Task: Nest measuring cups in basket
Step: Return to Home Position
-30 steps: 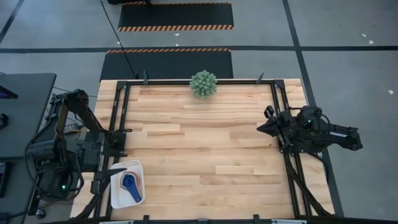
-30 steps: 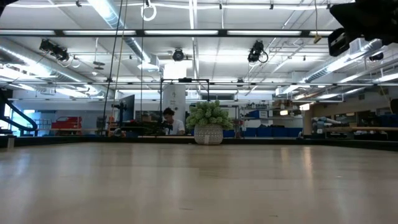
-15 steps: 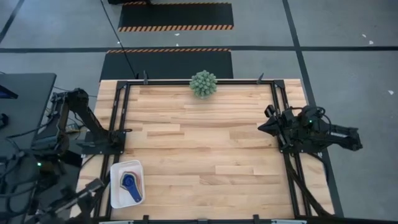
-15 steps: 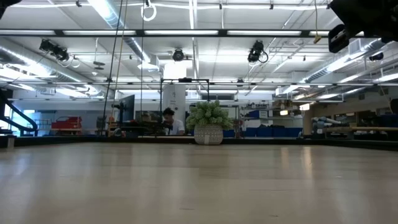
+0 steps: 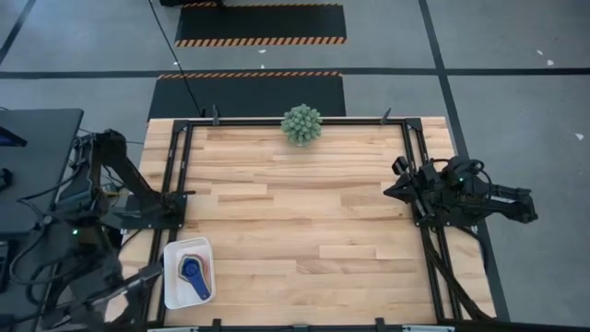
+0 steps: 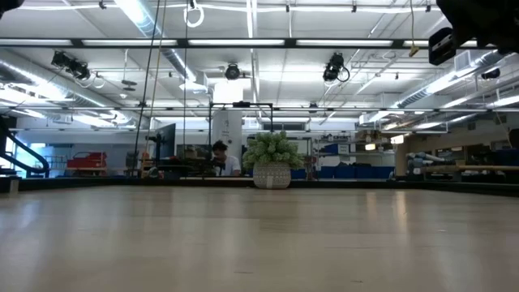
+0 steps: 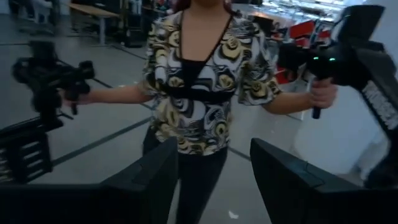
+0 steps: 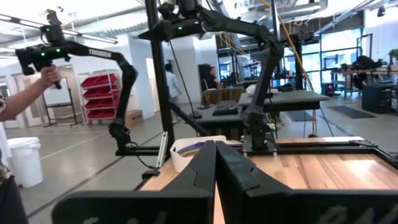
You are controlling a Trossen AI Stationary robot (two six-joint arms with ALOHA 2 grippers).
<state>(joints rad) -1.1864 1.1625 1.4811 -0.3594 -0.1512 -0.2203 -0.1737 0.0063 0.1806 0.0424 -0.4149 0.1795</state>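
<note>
The measuring cups [image 5: 194, 277] form one nested stack, dark blue cup uppermost with its handle showing. The stack lies inside the basket [image 5: 172, 288], which sits at the table [image 5: 304, 231] corner on the left arm's side, along the edge opposite the plant [image 5: 301, 124]. No cup shows on the boards outside the basket, so the nesting and placing are judged complete. Only parking the arms appears to be left.

Count:
- One basket.
- One stack of cups. The number of cups in it cannot be counted from above, because only the top cup and slivers of colour at its rim are visible.
- One plant, at the middle of the far edge.
- Two arms.

The left gripper [image 7: 213, 152] is beyond the table's left edge, near the basket corner, and faces away into the room. Its jaws are spread apart and hold nothing. Between them appears a person [image 7: 199, 81] with a dark control handle in each hand. The right gripper [image 8: 215, 152] rests at the middle of the table's right edge and points inward across the boards. Its jaws are pressed together with nothing between them.
</note>
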